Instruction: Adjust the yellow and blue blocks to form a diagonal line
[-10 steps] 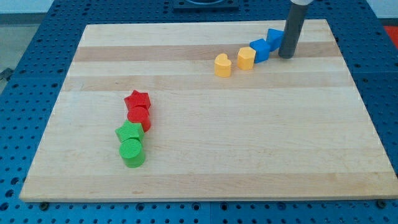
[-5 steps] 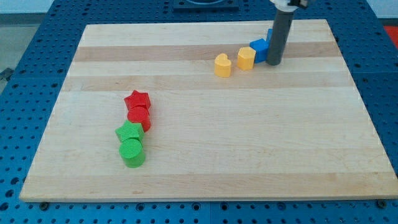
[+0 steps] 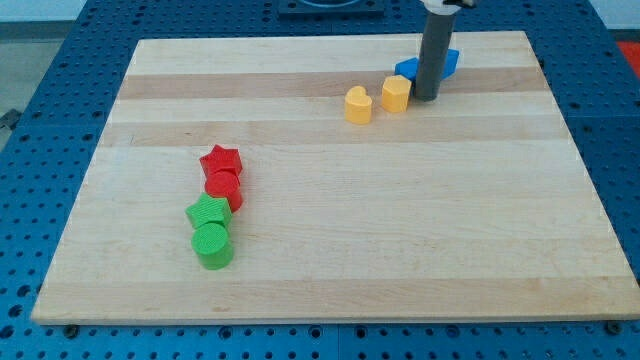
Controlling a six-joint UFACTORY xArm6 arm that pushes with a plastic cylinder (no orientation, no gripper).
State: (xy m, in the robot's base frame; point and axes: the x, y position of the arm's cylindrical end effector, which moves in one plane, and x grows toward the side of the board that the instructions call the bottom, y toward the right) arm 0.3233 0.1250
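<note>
A pale wooden board (image 3: 330, 250) with lengthwise grain stripes fills most of the view. It lies on a blue perforated table (image 3: 40, 120), which shows around all four edges. At the view's top a strip of light grey surface (image 3: 40, 15) shows at the left and a dark fixture (image 3: 330, 8) at the middle; the light is even.

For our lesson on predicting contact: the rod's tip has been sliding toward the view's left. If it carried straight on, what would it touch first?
Probably the nearer yellow block: my tip sits just to its right, seemingly almost touching.
</note>
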